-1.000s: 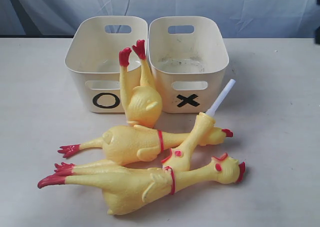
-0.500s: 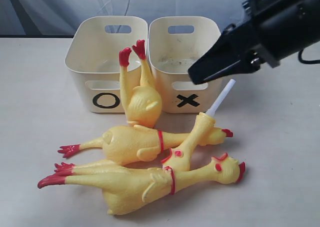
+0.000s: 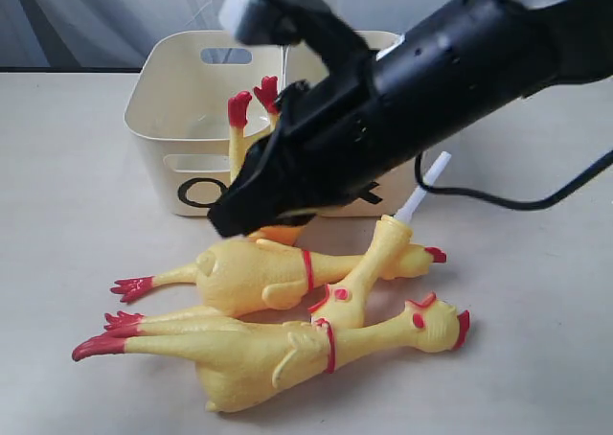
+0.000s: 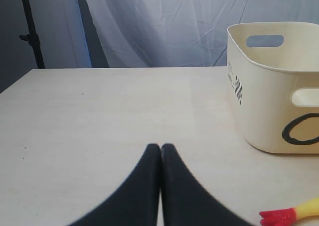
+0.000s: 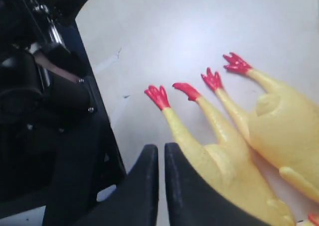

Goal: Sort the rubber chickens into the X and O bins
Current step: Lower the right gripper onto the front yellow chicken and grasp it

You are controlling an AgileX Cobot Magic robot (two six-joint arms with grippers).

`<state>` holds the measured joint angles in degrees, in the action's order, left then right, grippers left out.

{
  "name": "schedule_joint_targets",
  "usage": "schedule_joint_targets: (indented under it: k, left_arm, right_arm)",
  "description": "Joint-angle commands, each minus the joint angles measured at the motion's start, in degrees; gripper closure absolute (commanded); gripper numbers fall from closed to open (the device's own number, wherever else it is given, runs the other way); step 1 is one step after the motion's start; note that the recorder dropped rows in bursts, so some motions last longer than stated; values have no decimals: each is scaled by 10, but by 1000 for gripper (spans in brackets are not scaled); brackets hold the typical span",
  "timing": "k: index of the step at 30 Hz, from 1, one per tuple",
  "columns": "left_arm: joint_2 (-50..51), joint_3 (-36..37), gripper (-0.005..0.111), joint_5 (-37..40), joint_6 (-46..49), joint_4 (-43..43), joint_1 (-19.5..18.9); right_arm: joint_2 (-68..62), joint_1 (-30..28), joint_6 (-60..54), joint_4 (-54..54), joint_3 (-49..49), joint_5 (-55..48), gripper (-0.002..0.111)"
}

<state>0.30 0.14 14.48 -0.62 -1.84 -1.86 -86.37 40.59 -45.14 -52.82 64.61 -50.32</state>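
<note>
Four yellow rubber chickens lie in front of the bins. One long chicken [image 3: 254, 274] lies behind another long chicken [image 3: 259, 356], and a small chicken [image 3: 356, 286] with a white tube rests across them. A second small chicken [image 3: 239, 109] stands feet-up against the bins, mostly hidden by my right arm. The O bin [image 3: 172, 109] shows at left. The X bin [image 3: 395, 197] is largely covered. My right gripper [image 3: 220, 226] is shut and empty, in front of the O bin, well above the long chickens [image 5: 224, 159]. My left gripper [image 4: 160, 146] is shut over bare table beside the O bin [image 4: 264, 96].
My right arm [image 3: 431, 80] slants across the bins from the upper right, a black cable [image 3: 517, 203] hanging from it. Black robot hardware [image 5: 45, 111] fills one side of the right wrist view. A red chicken foot [image 4: 276, 217] lies near my left gripper.
My right arm has swept in from the upper right and down to the left, now covering the X bin and the upright small chicken. The chickens have not moved.
</note>
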Motion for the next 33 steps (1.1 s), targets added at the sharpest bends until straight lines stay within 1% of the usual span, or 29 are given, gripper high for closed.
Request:
schedule_joint_targets:
  k: [1, 2, 3, 4, 5, 6, 7, 8, 9, 10, 12, 13, 16, 18, 19, 21, 22, 23, 24, 25, 28, 30, 31, 33]
  left_arm:
    - [-3, -1, 107, -7, -2, -1, 2]
    - [-3, -1, 107, -7, -2, -1, 2]
    - [-3, -1, 107, -7, -2, -1, 2]
    - [-3, -1, 107, -7, -2, -1, 2]
    - [-3, -1, 107, -7, -2, -1, 2]
    - [-3, -1, 107, -7, -2, -1, 2]
    - [-3, -1, 107, -7, -2, -1, 2]
    - [-3, -1, 107, -7, -2, -1, 2]
    - [-3, -1, 107, -7, -2, -1, 2]
    - [-3, -1, 107, -7, -2, -1, 2]
    - [-3, -1, 107, -7, -2, -1, 2]
    - [-3, -1, 107, -7, -2, -1, 2]
    - [-3, -1, 107, -7, -2, -1, 2]
    - [-3, -1, 107, -7, -2, -1, 2]
    - [-3, -1, 107, -7, -2, -1, 2]
    - [-3, -1, 107, -7, -2, -1, 2]
    - [-3, -1, 107, -7, -2, -1, 2]
    - [-3, -1, 107, -7, -2, -1, 2]
    - [-3, -1, 107, -7, -2, -1, 2]
    - [-3, -1, 107, -7, -2, -1, 2]
    - [-3, -1, 107, -7, -2, -1, 2]
    - [-3, -1, 107, -7, -2, -1, 2]
    - [-3, -1, 107, -7, -2, -1, 2]
    - [-3, -1, 107, -7, -2, -1, 2]
  right_arm:
    - [-62, 53, -2, 115, 3, -41, 98]
    - [-83, 73, 10, 171, 3, -59, 84]
    - [-94, 82, 21, 197, 3, -64, 74]
    - [-112, 98, 25, 239, 3, -61, 52]
    - [-121, 106, 32, 257, 3, -51, 39]
    - [-134, 118, 51, 284, 3, -30, 30]
    - [-141, 123, 54, 294, 3, -19, 32]
    - [-151, 132, 54, 298, 3, -7, 39]
    - [-160, 135, 54, 306, 3, 5, 43]
    - [-167, 141, 51, 329, 3, 22, 44]
    - [-179, 150, 51, 393, 3, 57, 39]
    - [-185, 150, 47, 399, 3, 68, 37]
    - [-200, 152, 47, 401, 3, 74, 38]
    - [-211, 154, 47, 404, 3, 73, 41]
    - [-217, 156, 47, 404, 3, 70, 44]
    - [-233, 158, 47, 408, 3, 54, 56]
    - [-239, 160, 47, 416, 3, 43, 68]
    - [-244, 162, 47, 429, 3, 24, 92]
    - [-247, 165, 47, 439, 3, 10, 110]
    - [-247, 166, 48, 447, 5, -8, 106]
    - [-244, 171, 49, 450, 17, -76, 109]
    - [-239, 171, 51, 437, 52, -170, 109]
    - [-236, 171, 53, 434, 67, -196, 109]
    - [-227, 171, 60, 423, 113, -196, 109]
